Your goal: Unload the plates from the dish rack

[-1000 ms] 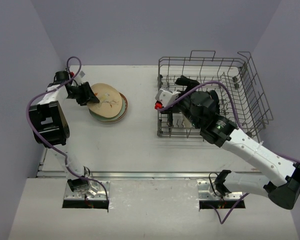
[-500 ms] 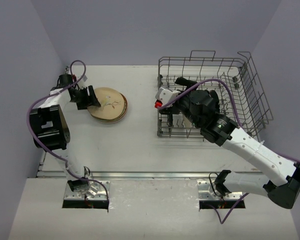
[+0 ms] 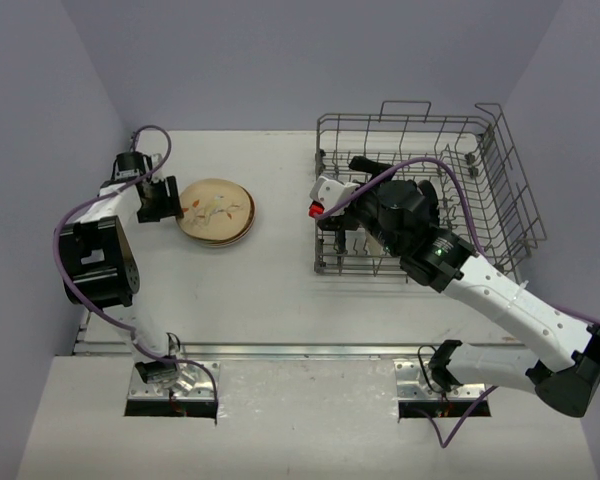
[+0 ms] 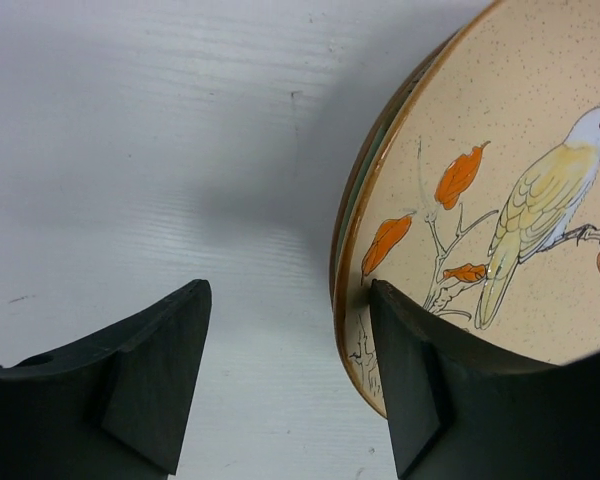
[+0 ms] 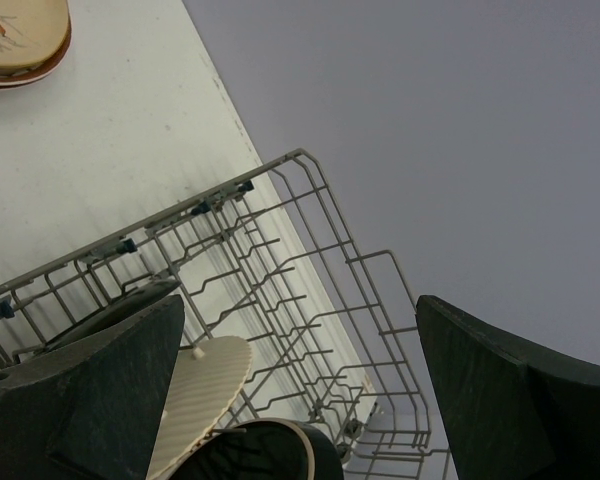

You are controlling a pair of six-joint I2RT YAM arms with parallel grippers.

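Unloading plates: one stack on the desk, more waiting in the dish rack

A stack of plates (image 3: 216,211) lies flat on the left half of the white desk (image 3: 280,290), well apart from the dish rack (image 3: 500,180). The top plate (image 4: 500,200) is cream with a brown rim and a painted bird on a branch with orange leaves. It faces up and sits off-centre on the plates below, which suggests this is the drop-off spot.

The left end effector (image 4: 290,370) sits low at the stack's left edge. It is open and empty, with bare desk showing between its fingers. One finger is right at the top plate's rim, and I cannot tell whether it touches.

On the right, the grey wire dish rack holds the plates not yet unloaded, standing on edge. The wrist view shows a cream ribbed plate (image 5: 200,400) with a dark plate (image 5: 270,455) just beside it. The right end effector (image 5: 300,375) hangs high above the rack, spread wide and gripping nothing. It probably stands this wide so that it can straddle a rim.

The wire dividers (image 5: 242,262) and the close neighbouring plates crowd that reach. Plain lilac walls enclose the desk.
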